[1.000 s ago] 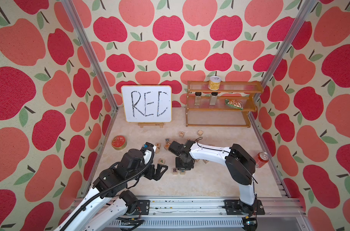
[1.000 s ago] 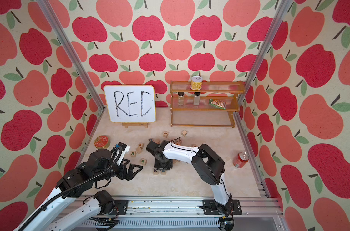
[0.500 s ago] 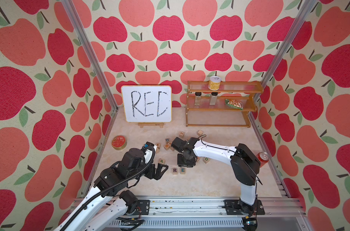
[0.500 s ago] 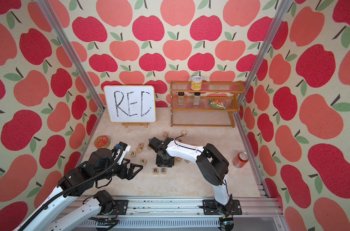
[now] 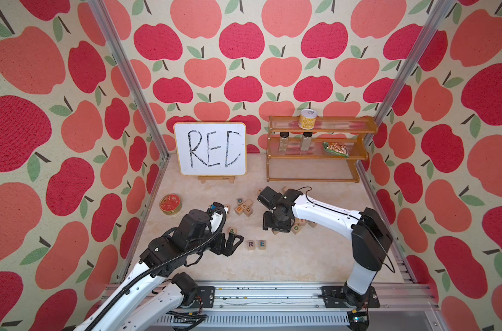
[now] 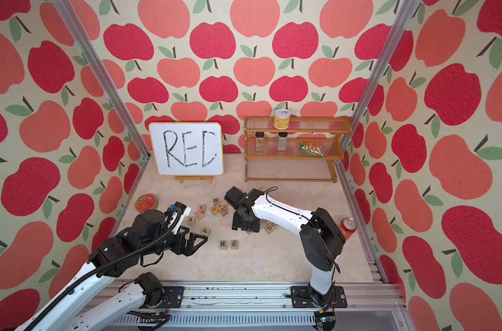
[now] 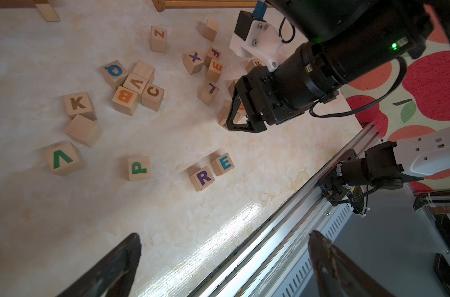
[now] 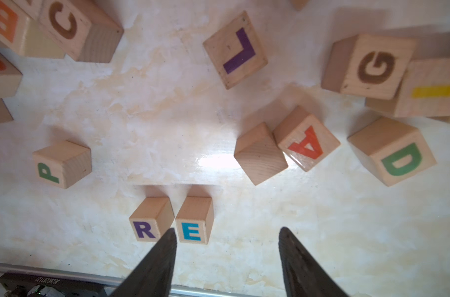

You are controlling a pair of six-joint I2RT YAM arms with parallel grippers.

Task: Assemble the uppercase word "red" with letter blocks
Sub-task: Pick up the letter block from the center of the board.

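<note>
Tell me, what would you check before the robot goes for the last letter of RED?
1. Word start: purple R block and teal E block side by side, letters up, in reading order: ok.
2. Hand free: right gripper empty, jaws apart: ok.
3. Target: green D block letter up, apart from the red A block: ok.
4. Clearance between the green D block and the yellow I block: cannot tell, they sit very close.
5. Landing spot: bare tabletop beside the E: ok.
6. Other arm: left gripper open, off the row: ok.
</note>
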